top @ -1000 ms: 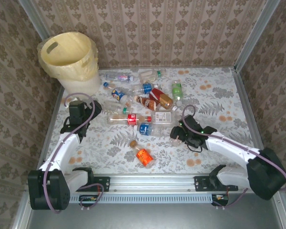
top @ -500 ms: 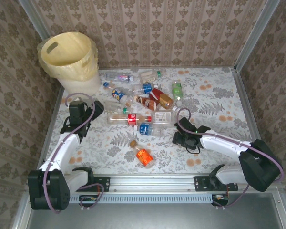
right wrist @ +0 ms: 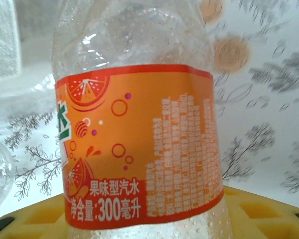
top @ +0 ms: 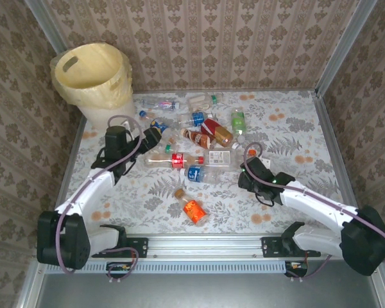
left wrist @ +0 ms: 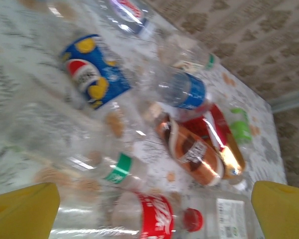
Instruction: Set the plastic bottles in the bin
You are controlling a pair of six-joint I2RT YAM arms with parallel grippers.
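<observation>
1. The right end effector (top: 247, 172) is clamped on an orange-label bottle (right wrist: 139, 149). In the right wrist view the bottle sits right up against the camera, with the yellow pads (right wrist: 269, 209) at its lower end.
2. That grip is found right of centre on the counter (top: 295, 128), just beside the main pile of bottles. It's well apart from the bin (top: 96, 96), which is parked in the far-left corner.
3. The left end effector (top: 151, 133) is spread wide with nothing in it. Its yellow fingers (left wrist: 22, 211) are seen in the two bottom corners of the left wrist view.
4. Between and beyond those fingers, a red-label bottle (left wrist: 154, 221), a blue-and-yellow-label bottle (left wrist: 94, 69) and a brown bottle (left wrist: 192, 152) are seen lying on the counter. Contact with any of them can't be made out.
5. A lone orange bottle (top: 194, 210) is seen lying nearer the front edge, between the two arms.
</observation>
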